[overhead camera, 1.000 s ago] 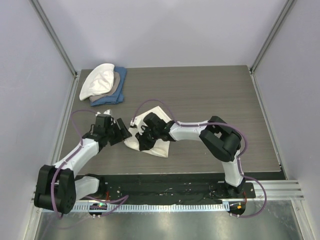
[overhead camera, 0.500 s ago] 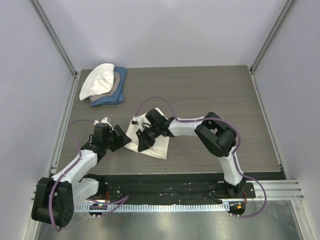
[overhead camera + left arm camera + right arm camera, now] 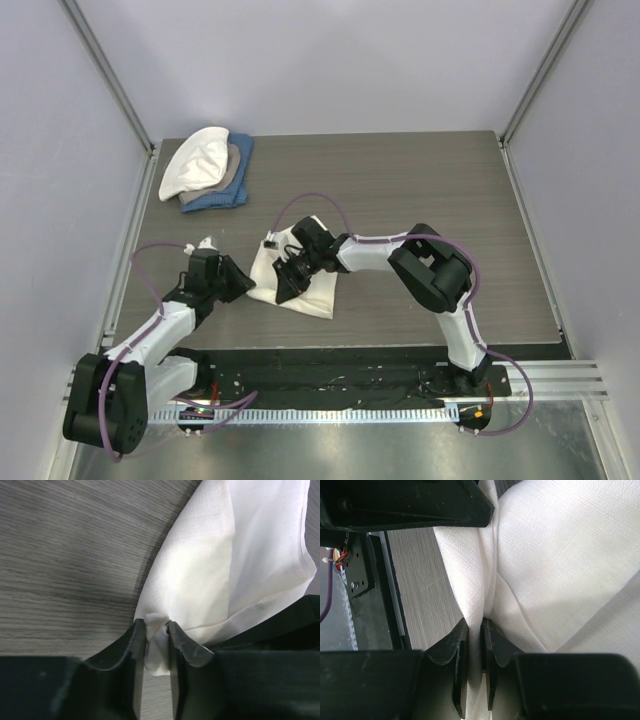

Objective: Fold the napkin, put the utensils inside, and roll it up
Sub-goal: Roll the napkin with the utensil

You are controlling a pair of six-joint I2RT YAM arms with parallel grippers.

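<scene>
Beneath the napkin [image 3: 320, 292] spreads a dark wood-grain table [image 3: 420, 190], the cloth lying near its middle, toward the near-left. Well apart from the napkin, off to its far left, sits a stack of white, tan and blue cloths [image 3: 207, 170]. The cream napkin lies partly folded, with loose layers overlapping. At its left corner the left gripper [image 3: 156, 630] is clamped on a bunched tip of the fabric, which is squeezed between the two fingers. Just right of that corner, over the napkin's near-left part, the right gripper [image 3: 474, 630] has its jaws drawn nearly together, pinching a raised fold of the napkin.
</scene>
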